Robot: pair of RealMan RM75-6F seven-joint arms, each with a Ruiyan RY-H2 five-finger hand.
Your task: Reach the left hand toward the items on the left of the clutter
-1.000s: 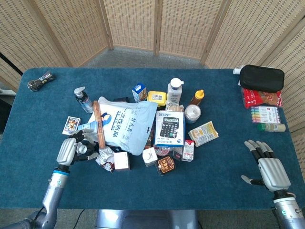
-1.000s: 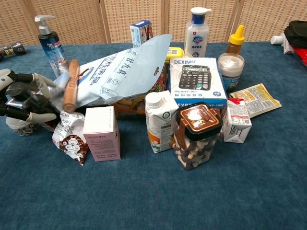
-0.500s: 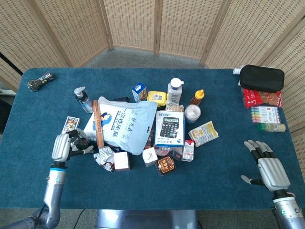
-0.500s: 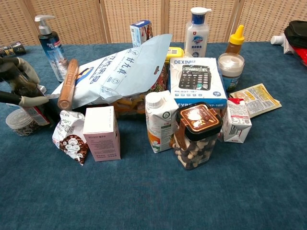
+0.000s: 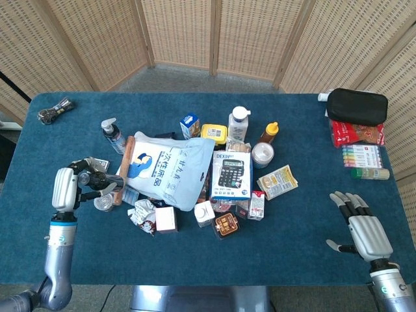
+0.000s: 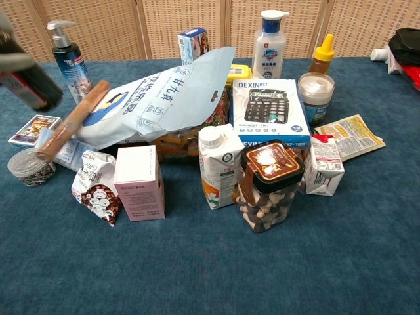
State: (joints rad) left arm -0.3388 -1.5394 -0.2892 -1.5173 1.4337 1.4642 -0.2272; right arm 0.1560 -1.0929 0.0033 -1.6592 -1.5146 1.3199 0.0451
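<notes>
— Since a second ago, what moved?

— Left hand (image 5: 71,188) has risen, still at the pile's left edge. The brown stick (image 5: 121,170) swung too: it lay leaning over the bag, and now its near end has dropped beside the hand.

— Which way does the stick run?

— Long axis near to far, near end tipped slightly left, far end against the bag (image 5: 170,169). In the chest view it slants from low left up to the right (image 6: 72,128).

— Is the hand gripping anything?

— Fingers are curled around something dark, but I cannot tell what, or whether it is truly held. In the chest view only a blurred dark shape shows at the top left.

— And the right hand (image 5: 359,229)?

— Flat near the table's near right corner, fingers spread, holding nothing.

— What lies on the clutter's left?

— Nearest, a snack pouch (image 6: 96,186) and pink box (image 6: 138,182); then a round tin (image 6: 26,165); farther, a card pack (image 6: 33,128); farthest, a pump bottle (image 5: 112,135).
</notes>
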